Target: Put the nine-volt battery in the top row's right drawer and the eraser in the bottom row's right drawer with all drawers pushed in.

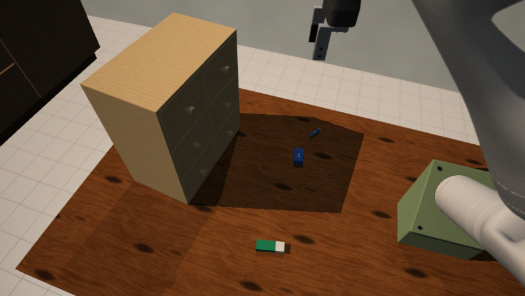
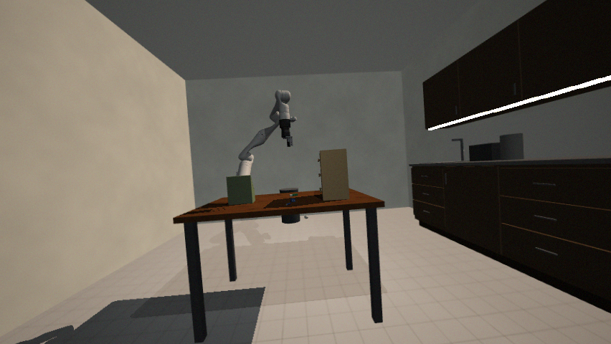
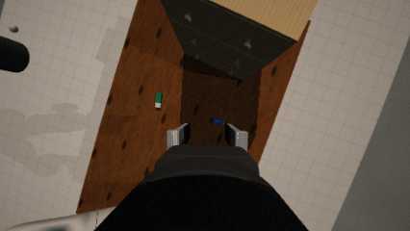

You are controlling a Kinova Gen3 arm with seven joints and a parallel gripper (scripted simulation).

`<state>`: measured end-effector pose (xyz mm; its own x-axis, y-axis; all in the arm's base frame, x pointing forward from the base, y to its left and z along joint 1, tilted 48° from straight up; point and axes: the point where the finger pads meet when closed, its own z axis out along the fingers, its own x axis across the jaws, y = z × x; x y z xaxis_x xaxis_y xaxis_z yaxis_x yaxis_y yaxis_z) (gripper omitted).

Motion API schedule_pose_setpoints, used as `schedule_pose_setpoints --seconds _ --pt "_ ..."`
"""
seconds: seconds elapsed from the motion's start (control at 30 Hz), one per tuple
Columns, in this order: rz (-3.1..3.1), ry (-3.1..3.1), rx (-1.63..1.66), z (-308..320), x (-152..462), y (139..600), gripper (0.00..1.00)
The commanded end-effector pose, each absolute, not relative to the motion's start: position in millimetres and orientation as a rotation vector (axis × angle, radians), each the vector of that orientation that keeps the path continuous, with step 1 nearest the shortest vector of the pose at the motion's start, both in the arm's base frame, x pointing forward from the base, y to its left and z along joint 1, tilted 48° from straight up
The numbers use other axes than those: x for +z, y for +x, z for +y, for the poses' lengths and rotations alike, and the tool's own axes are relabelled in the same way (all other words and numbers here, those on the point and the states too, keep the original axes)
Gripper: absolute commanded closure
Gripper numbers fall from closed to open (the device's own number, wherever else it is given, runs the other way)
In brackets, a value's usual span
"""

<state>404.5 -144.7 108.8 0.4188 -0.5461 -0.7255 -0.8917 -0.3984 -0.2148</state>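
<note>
The small chest [image 1: 109, 128] [image 2: 334, 175] [image 3: 274, 13] stands upright. Its dark front has three rows of two drawers, all looking pushed in; the right column is the farther one in the top view. The blue nine-volt battery [image 1: 298, 155] [image 2: 292, 199] [image 3: 217, 121] lies on the table in the chest's shadow, in front of the drawers. The green and white eraser [image 1: 270, 245] [image 3: 158, 99] lies flat outside that shadow. My gripper [image 1: 316, 50] [image 2: 290, 145] [image 3: 207, 131] is open and empty, high above the table. In the wrist view the battery shows just beyond its fingers.
A small blue cylinder [image 1: 314, 132] lies near the nine-volt battery. A green block [image 1: 407, 211] [image 2: 240, 189] under the arm's base stands at the table's other end. The wooden table [image 1: 227, 274] [image 2: 273, 212] has an edge close behind the cylinder and chest in the top view.
</note>
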Motion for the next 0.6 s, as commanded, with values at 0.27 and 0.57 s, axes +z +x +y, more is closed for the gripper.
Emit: schedule_pose_setpoints --seconds 0.27,0.57 --pt "1.474 -1.973 0.860 -141.0 105.4 410.9 0.00" --pt "1.646 -1.880 0.918 -140.8 103.5 414.2 0.00"
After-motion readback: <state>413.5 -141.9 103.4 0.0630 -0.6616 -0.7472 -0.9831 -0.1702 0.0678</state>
